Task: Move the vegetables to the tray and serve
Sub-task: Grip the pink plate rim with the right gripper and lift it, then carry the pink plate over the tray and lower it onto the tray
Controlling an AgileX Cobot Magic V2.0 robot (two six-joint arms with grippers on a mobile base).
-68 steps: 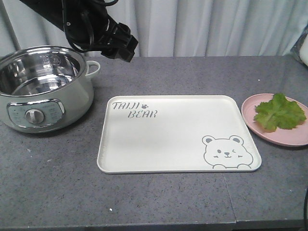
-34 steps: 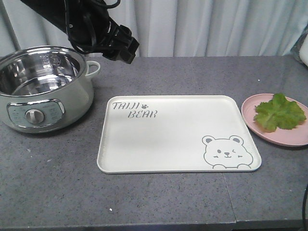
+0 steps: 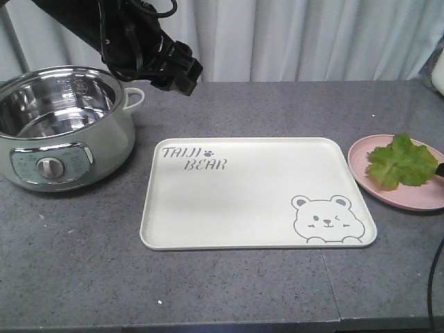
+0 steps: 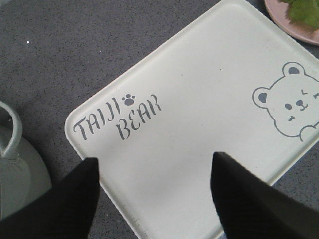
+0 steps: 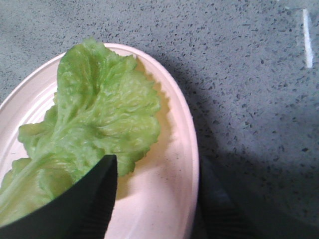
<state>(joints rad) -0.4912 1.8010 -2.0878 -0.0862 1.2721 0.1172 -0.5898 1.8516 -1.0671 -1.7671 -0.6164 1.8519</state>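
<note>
Lettuce (image 3: pixel 402 161) lies on the pink plate (image 3: pixel 356 166) just right of the tray (image 3: pixel 243 187). Left gripper (image 4: pixel 154 159) hovers above the tray's lettered end, jaws wide apart, empty. Right gripper (image 5: pixel 97 186) shows one finger over the lettuce; its opening cannot be told.

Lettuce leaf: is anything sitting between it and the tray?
Nothing visible. The lettuce leaf lies on the pink plate right of the tray, whose surface is bare; only the two rims and a strip of countertop separate them.

Kitchen-style test setup: electric pot (image 3: pixel 69 142), grey stone counter (image 3: pixel 236 291), curtain backdrop (image 3: pixel 312 41)
</note>
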